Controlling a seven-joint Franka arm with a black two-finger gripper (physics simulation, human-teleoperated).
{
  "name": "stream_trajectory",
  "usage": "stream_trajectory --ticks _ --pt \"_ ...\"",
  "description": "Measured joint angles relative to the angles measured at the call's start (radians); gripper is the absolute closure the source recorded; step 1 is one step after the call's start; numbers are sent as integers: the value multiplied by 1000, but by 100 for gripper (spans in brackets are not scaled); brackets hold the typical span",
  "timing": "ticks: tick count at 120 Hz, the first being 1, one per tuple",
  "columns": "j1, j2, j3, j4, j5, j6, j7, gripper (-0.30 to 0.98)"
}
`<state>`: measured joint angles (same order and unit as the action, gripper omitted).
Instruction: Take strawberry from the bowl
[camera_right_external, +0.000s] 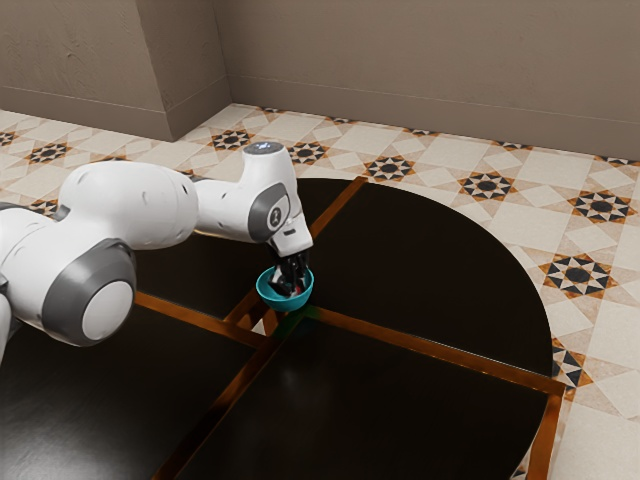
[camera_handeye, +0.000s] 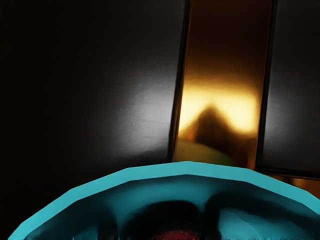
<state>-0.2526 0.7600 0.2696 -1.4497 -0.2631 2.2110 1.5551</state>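
The black gripper (camera_right_external: 291, 272) points down into the teal bowl (camera_right_external: 267, 297) in the exterior view, its lower end inside the rim. A small patch of red, the strawberry (camera_right_external: 298, 292), peeks out low in the bowl, right by the gripper's lower end. In the wrist view the near part of the bowl (camera_handeye: 187, 168) curves along the lower edge, and the top of the red strawberry (camera_handeye: 176, 235) appears inside it among dark shapes. Most of the strawberry is hidden, and its contact with the gripper cannot be made out.
The bowl stands on a round black table (camera_right_external: 430, 290) crossed by brown wooden strips (camera_right_external: 430, 347), close to where they meet. The white arm reaches over the table from the exterior view's left. Patterned floor tiles and a wall lie beyond the table.
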Motion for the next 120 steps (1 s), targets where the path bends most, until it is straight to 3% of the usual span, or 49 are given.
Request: stream_trajectory --ticks 12,56,75,120 --pt "-1 -8 0 0 -1 0 4 62" --pt "-15 -129 0 -7 5 -32 15 66" --pt "-83 -151 -8 -6 3 -42 11 67" --pt "-138 15 -139 120 -7 31 -22 67"
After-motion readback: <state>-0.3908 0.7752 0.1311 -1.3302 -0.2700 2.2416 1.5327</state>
